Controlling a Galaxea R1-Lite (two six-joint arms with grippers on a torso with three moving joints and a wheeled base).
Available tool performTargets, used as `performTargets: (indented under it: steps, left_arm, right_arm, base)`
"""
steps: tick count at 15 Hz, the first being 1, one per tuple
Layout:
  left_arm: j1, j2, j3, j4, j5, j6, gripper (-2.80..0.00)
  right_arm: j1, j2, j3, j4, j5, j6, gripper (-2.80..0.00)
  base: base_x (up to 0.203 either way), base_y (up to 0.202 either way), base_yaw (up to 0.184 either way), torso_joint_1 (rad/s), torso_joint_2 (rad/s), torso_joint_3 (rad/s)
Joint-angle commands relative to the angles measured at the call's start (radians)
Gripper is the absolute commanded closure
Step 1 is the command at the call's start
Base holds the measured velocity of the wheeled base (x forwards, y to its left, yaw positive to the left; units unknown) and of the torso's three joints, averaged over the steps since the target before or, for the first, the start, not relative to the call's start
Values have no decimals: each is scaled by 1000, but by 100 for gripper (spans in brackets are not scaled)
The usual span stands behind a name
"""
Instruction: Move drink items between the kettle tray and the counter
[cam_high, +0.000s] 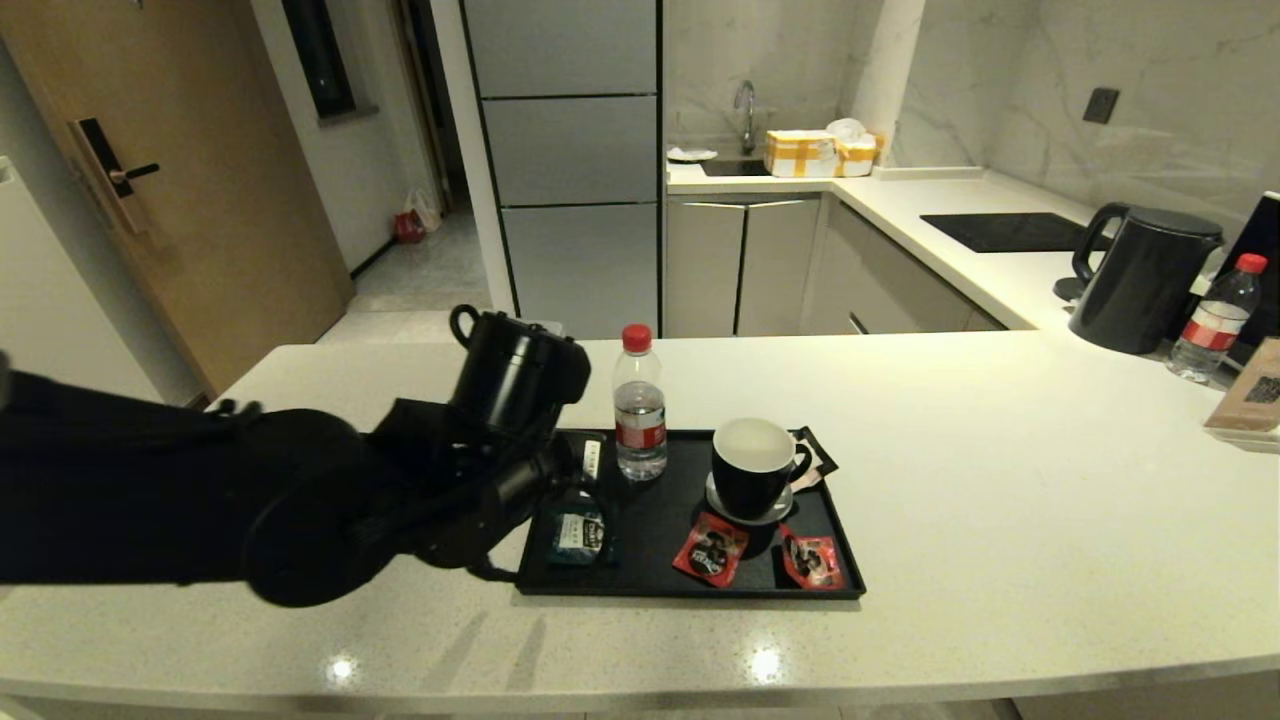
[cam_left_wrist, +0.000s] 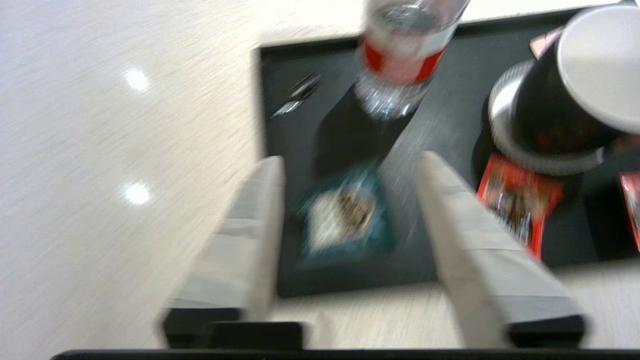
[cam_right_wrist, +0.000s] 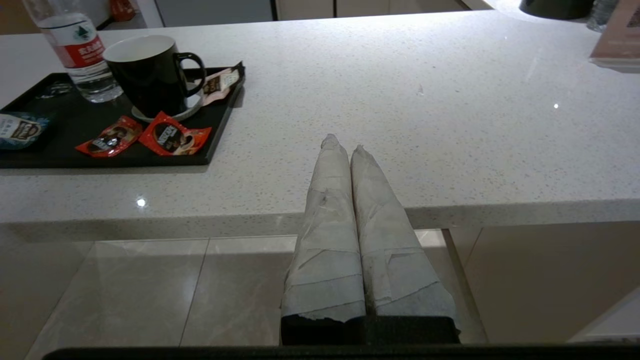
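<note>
- The left gripper hangs over the near-left corner of the flat black rectangular kettle tray with a low raised rim, its two pale taped fingers spread wide and holding nothing.
- The small dark teal-blue flat sachet lies on the tray floor directly between and below those fingers, not touched by either, just inside the tray's near rim.
- Beyond the fingertips, further into the tray, stands the small clear plastic water bottle with red cap and red label, upright and apart from the gripper.
- Off to the gripper's right side sit a black mug with a white inside on a saucer and two red sachets, none of them in its path.
- The sachet is judged light, thin and limp, with a smooth foil skin that may slide on the tray; lying flat, it offers little height, so the fingertips would need to come right down to the tray floor and pinch across its short width, or catch a raised edge.
- The bottle looks stiffer and heavier, partly filled, best taken round the labelled waist.
- The wide off-white speckled glossy stone counter lies open to the gripper's left as a setting-down place.
- The right gripper is parked low at the counter's near edge, well apart from the tray, its taped fingers pressed together and empty.
</note>
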Motion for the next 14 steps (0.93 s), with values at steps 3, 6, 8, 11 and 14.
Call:
performTargets:
  steps: [3, 6, 8, 11, 14]
  left_arm:
    - [53, -284, 94, 103, 8, -6, 0]
    - [219, -589, 153, 282, 8, -20, 0]
    - [343, -753, 182, 428, 5, -31, 0]
    - [431, -1114, 184, 711, -8, -41, 0]
    - [575, -1391, 188, 1022, -52, -46, 0]
  right_arm:
    - [0, 1, 0, -2, 0, 0, 0]
    - [0, 1, 0, 0, 0, 0, 0]
    - [0, 1, 0, 0, 0, 0, 0]
    - [0, 1, 0, 0, 0, 0, 0]
    - [0, 1, 0, 0, 0, 0, 0]
  base:
    - [0, 0, 0, 0, 0, 0]
    - [0, 0, 0, 0, 0, 0]
    - [0, 0, 0, 0, 0, 0]
    - [0, 0, 0, 0, 0, 0]
    - [0, 0, 0, 0, 0, 0]
